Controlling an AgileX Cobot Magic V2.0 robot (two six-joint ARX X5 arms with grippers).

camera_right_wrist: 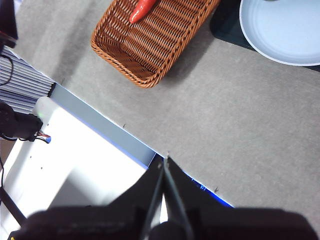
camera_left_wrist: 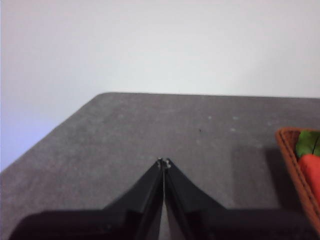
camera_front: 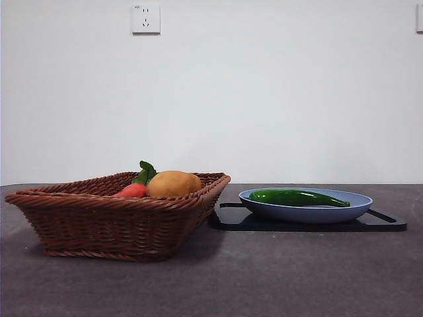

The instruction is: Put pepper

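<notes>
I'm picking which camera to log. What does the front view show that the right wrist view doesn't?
Only the front view shows the pepper, the potato and the wall socket. Only the right wrist view shows the right pincer, shut, above the table's edge. Both show the basket, the red vegetable and the blue plate.

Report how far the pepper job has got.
The job looks done: the pepper lies on the blue plate, on the black board, beside the wicker basket. Nothing is in hand: left gripper and right gripper are shut, empty, away from it. Only bringing the arms back to rest remains.
</notes>
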